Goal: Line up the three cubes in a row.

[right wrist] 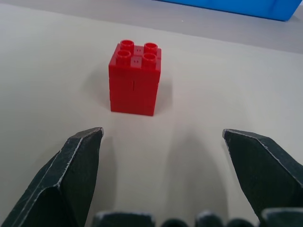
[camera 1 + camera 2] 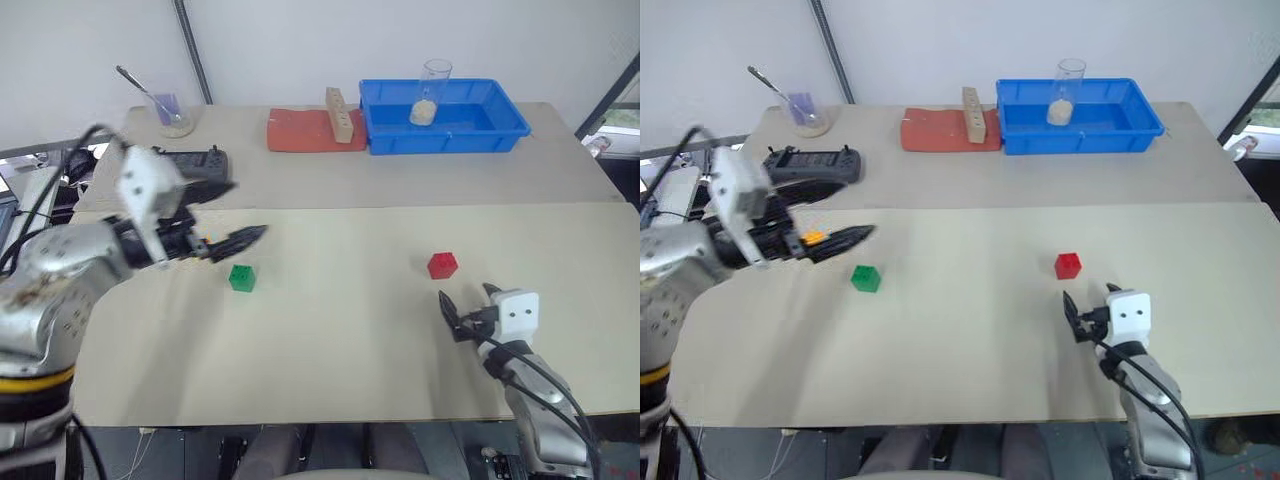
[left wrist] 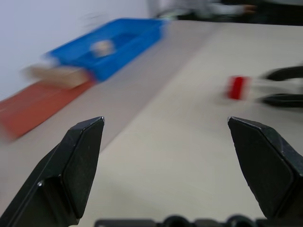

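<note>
Not yet lined up: green cube [image 2: 241,277] on the desk [image 2: 340,340] at left, red cube [image 1: 134,77] well apart at right, orange-yellow cube [image 2: 812,238] just behind the left gripper [image 2: 245,238]. Both sets of jaws spread wide and empty, right gripper [image 2: 465,300] just near of red. All 3 still to gather.

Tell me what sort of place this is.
Probably a lab or test bench for robot handling trials. A plain tan table holds small toy cubes, red and green; a blue plastic bin with a clear beaker sits at the back, well to the right of a handheld meter.
</note>
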Robot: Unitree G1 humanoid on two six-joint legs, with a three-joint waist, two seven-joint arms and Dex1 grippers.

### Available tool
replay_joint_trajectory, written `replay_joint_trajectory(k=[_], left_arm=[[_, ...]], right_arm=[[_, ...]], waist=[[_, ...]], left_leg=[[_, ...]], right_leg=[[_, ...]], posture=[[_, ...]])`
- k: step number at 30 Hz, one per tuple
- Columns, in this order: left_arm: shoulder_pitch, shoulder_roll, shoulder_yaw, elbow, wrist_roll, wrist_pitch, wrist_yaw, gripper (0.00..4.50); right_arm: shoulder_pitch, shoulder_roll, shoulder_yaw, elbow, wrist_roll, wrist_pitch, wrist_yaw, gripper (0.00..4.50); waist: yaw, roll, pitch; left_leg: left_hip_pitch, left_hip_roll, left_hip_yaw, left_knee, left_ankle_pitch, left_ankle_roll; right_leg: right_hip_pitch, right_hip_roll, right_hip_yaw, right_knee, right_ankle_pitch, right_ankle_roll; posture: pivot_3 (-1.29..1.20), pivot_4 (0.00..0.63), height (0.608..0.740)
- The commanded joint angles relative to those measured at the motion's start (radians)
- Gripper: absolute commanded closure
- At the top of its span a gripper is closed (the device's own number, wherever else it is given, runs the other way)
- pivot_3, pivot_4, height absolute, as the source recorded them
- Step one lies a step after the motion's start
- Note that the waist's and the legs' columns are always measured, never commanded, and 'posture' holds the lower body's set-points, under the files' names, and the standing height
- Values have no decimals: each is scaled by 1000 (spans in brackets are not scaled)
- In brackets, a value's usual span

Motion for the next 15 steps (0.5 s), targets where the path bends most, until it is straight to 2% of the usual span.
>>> replay_joint_trajectory(k=[1,7,15], left_arm=[[-84,1,-100,-10,-4,8,-99,65],[-162,-49,-184,38,25,-38,-181,65],[-161,-58,-183,80,56,-70,-241,65]], right_arm=[[-52,26,27,26,-11,21,-26,0],[-164,80,87,45,-54,61,-82,0],[-258,123,134,73,-87,100,-116,0]], waist=[[-13,0,0],[-21,0,0],[-8,0,1]], left_leg=[[0,1,1,0,0,0],[-1,5,3,-2,1,-2],[-1,5,4,-7,6,1]], right_leg=[[0,0,0,0,0,-1],[-6,6,3,1,3,-5],[-9,8,11,2,4,-7]], posture=[[0,150,740],[0,150,740],[0,150,740]])
